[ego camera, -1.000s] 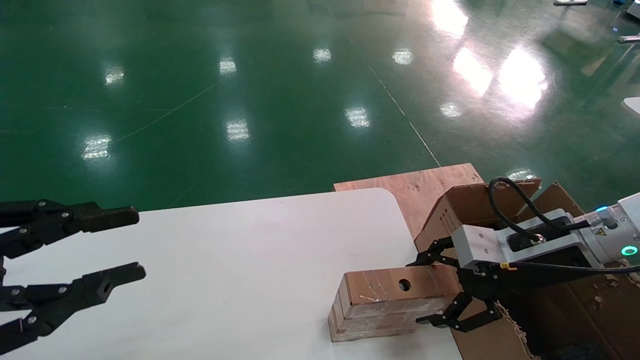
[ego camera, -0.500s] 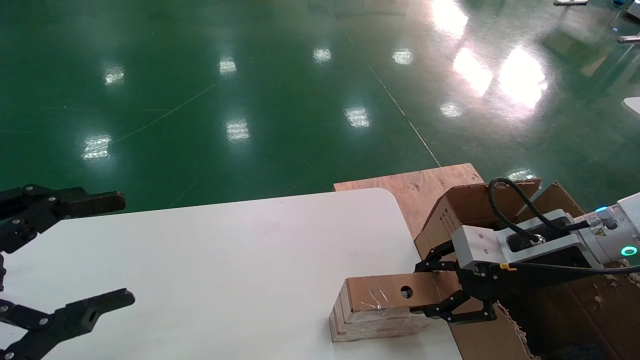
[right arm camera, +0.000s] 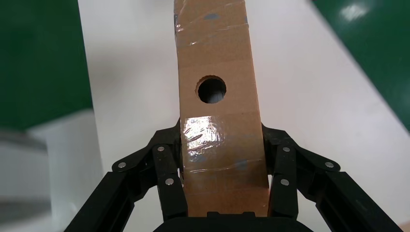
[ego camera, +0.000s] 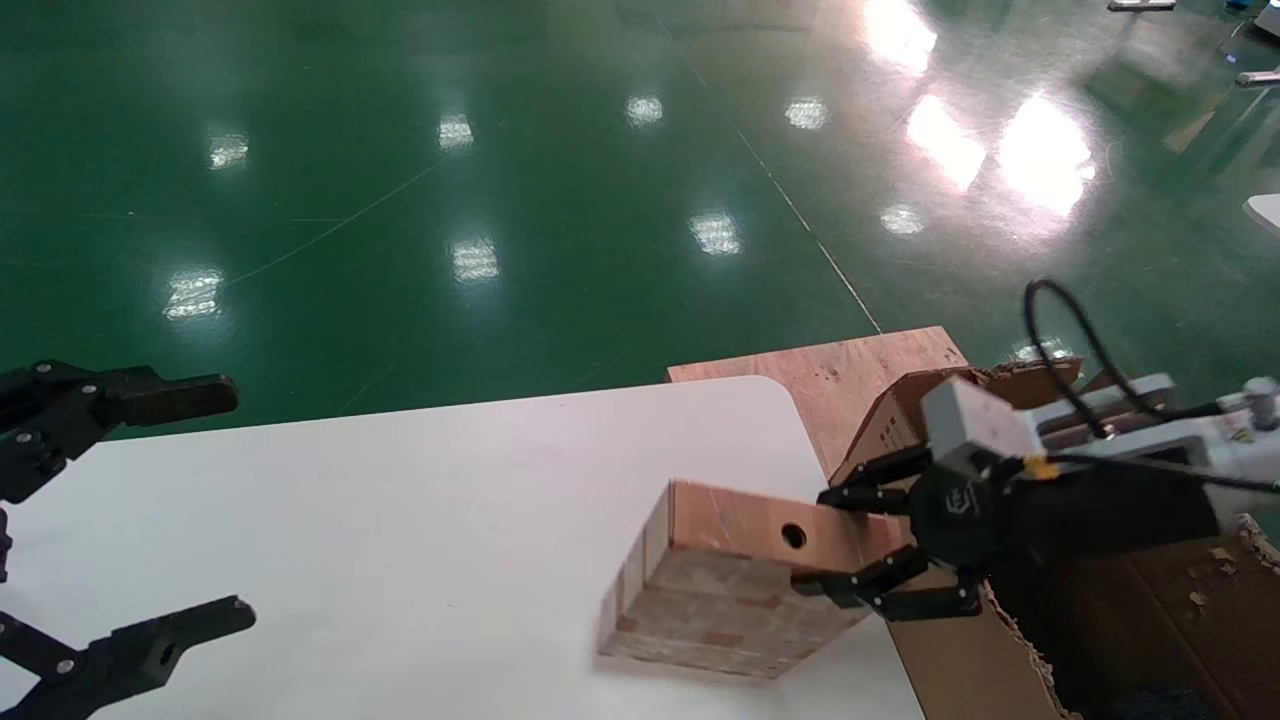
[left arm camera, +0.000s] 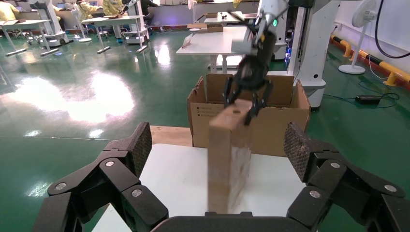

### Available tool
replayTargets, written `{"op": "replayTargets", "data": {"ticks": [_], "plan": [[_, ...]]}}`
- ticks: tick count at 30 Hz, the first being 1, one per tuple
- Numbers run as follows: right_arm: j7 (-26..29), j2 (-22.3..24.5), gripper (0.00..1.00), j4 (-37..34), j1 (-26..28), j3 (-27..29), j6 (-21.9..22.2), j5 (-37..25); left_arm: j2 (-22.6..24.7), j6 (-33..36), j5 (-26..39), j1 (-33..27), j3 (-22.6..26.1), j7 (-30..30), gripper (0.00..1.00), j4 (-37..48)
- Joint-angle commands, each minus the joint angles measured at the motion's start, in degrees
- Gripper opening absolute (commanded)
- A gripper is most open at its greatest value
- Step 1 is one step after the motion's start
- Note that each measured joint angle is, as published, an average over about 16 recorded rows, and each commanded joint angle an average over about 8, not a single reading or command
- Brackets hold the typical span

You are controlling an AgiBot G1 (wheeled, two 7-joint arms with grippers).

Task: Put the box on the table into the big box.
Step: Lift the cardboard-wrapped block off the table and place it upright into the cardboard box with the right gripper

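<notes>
The small brown box (ego camera: 725, 575) with a round hole is lifted and tilted above the white table (ego camera: 420, 520) near its right edge. My right gripper (ego camera: 835, 540) is shut on the box's right end. In the right wrist view the box (right arm camera: 220, 111) sits between the fingers (right arm camera: 167, 179), hole facing the camera. The left wrist view shows the box (left arm camera: 229, 154) held up in front of the big box (left arm camera: 251, 118). The big box (ego camera: 1130, 620) stands right of the table, partly hidden by my right arm. My left gripper (ego camera: 150, 520) is open over the table's left edge.
A plywood board (ego camera: 840, 375) lies under the big box beyond the table's rounded corner. Green shiny floor (ego camera: 500, 200) stretches behind. Other tables and robots show far off in the left wrist view (left arm camera: 217, 38).
My right gripper closed on the small box and lifted it off the table, tilting its far end up. My left gripper opened wider.
</notes>
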Motion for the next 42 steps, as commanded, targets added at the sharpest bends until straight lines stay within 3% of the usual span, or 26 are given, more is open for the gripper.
{"op": "replayTargets", "data": {"ticks": [1, 10, 17, 22, 27, 42], "plan": [[2.04, 0.98, 0.00, 0.27, 0.10, 0.31, -0.08, 3.04, 0.00, 0.00, 0.00, 0.00, 0.00, 0.00, 1.00, 0.00], [9.67, 12.86, 0.00, 7.28, 6.87, 5.12, 1.18, 6.50, 0.00, 0.00, -0.01, -0.01, 0.02, 0.01, 1.00, 0.01], [15.14, 27.48, 0.00, 12.76, 11.40, 8.86, 3.18, 5.45, -0.01, -0.01, -0.02, -0.01, 0.03, 0.01, 1.00, 0.01], [17.16, 38.16, 0.00, 15.72, 13.59, 8.08, 5.81, 3.82, -0.01, -0.01, -0.02, -0.01, 0.04, 0.02, 1.00, 0.01], [16.48, 43.88, 0.00, 16.61, 16.79, 1.93, 9.33, 2.38, -0.01, -0.01, -0.03, -0.01, 0.04, 0.02, 1.00, 0.01], [10.18, 47.08, 0.00, 12.53, 29.22, -25.48, 20.33, 7.12, -0.02, -0.02, -0.04, -0.02, 0.06, 0.03, 1.00, 0.01]]}}
